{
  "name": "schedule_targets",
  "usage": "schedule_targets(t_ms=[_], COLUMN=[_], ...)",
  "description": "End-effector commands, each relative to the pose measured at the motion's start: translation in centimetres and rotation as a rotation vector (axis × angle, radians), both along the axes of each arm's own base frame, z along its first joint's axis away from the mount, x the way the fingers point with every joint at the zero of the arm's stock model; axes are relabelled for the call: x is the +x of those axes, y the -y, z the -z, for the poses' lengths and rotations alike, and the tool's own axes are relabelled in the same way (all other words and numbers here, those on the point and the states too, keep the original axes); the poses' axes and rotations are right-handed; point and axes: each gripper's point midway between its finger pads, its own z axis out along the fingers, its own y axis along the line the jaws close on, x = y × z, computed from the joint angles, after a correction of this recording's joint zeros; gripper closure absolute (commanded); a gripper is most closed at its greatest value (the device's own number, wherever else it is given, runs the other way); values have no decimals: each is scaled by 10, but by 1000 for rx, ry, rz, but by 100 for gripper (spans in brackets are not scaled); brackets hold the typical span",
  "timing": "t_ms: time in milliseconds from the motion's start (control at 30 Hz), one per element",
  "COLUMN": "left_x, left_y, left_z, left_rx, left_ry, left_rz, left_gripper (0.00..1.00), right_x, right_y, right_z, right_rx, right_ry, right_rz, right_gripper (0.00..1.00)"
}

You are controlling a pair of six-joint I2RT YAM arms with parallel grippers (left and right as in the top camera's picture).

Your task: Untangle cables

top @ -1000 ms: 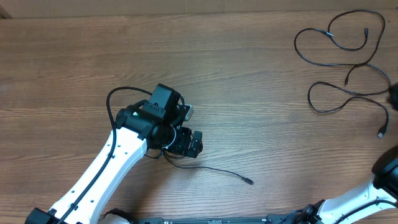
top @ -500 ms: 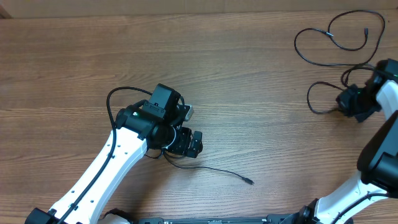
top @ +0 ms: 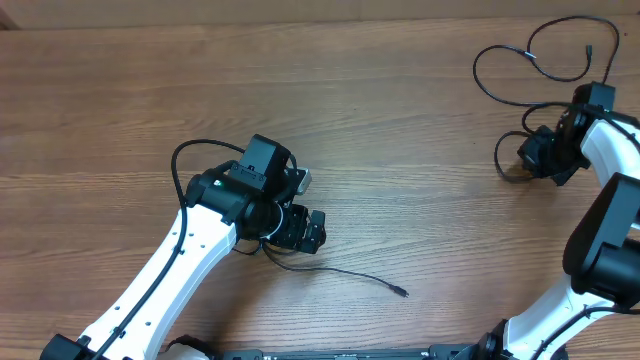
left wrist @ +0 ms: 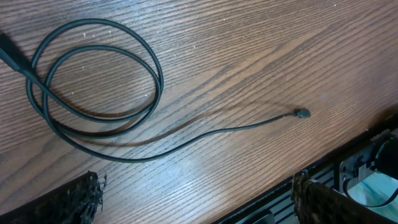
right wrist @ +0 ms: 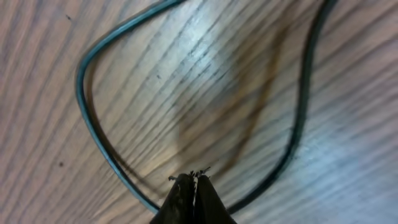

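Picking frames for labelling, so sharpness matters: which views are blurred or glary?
Overhead: sharp and evenly lit, cables crisp. Left wrist: coiled cable in focus with a faint shadow; fingers at the bottom edge soft. Right wrist: all soft, cable loop fuzzy, pale glare on the table, shut claw blurred.

— What's the setting?
— A table (top: 400, 100) of brown wood. Its grain runs side to side and it fills nearly the whole overhead view.
— Anything beyond it?
— A pale tan strip (top: 300, 10) along the table's far edge, and a dark rail (top: 350, 354) along its near edge.
— Light?
— Soft. A pale sheen lies on the table in both wrist views.
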Motion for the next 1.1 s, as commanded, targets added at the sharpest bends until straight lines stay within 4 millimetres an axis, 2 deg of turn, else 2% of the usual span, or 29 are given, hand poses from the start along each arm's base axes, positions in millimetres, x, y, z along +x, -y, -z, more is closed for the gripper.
schedule_targets(t_ms=[0,133,233,333,433,533,567,700,867,1067], left_x=[4,4,4,4,4,4,4,4,4,4], left_y=[3,3,3,3,3,3,3,3,3,3], left_z=[-10,-10,-10,-10,-10,-10,-10,-10,-10,-10], left_rx=[-14,-14,-14,-14,-14,-14,-14,-14,-14,-14], left_ry=[37,37,37,37,37,37,37,37,37,37], left_rz=[2,2,2,2,2,2,2,2,2,2], left_gripper=[0,0,1,0,0,0,0,0,0,1], right_x=[20,6,-17,-41,-46,-42,-40,-38,-23,-10], right_y=[35,79,106,120,111,92,80,63,47,39], right_z=[-45,-71,-70,-54,-33,-14,-2,17,19,17], right_rx=[-85,-193,-262,-281,-215,-127,-95,-85,-55,-51], right_ry=[85,50,-18,-82,-79,-47,-36,-36,8,56], right_rz=[52,139,201,244,264,245,225,189,143,46], right_gripper=[96,96,96,96,96,96,96,96,96,96])
